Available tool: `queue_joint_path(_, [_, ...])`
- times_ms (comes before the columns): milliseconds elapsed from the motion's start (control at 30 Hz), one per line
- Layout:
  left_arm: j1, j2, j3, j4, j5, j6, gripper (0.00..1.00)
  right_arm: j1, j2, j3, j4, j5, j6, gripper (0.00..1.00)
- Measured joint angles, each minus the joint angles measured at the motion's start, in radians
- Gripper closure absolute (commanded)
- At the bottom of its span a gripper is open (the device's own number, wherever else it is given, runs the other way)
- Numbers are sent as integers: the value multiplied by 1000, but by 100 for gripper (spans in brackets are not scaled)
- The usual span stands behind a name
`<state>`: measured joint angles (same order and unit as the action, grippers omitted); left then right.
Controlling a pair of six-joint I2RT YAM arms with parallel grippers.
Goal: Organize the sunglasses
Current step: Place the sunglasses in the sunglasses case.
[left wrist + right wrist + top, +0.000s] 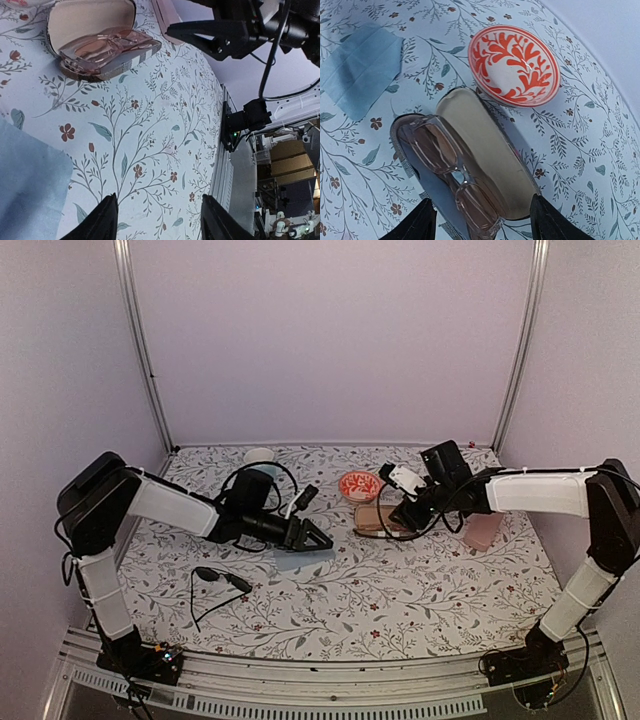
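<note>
The pinkish see-through glasses [452,167] lie folded in the lower shell of an open case [485,145] with a beige lining, right of the table's centre. The right claw [481,207] hangs above their right end, its two black fingers [420,225] spread wide on either side of the frame without touching it. The black sunglasses [215,578] rest on the floral tablecloth [400,600] at the near left with their thin arms unfolded. They are well apart from the left claw [320,538], which sits to their far right over a blue cloth [298,560]; its jaws are also spread, with nothing between them. The left arm rises from its base at the near left to a raised elbow, and its forearm stretches low toward the centre. The right arm mirrors it: elbow high at the right edge, white forearm running left, wrist tipped down over the open case. A red-and-white patterned dish [514,65] stands just beyond that case on the far side, and a pink case [483,532] lies to its right.
</note>
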<state>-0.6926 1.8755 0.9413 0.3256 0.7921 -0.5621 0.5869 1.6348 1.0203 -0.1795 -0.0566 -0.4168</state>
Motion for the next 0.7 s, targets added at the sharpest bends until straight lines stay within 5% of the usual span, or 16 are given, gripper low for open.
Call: queue_joint_path(700, [-89, 259, 208, 45, -129, -87, 39, -273, 241, 154, 61, -207, 352, 26])
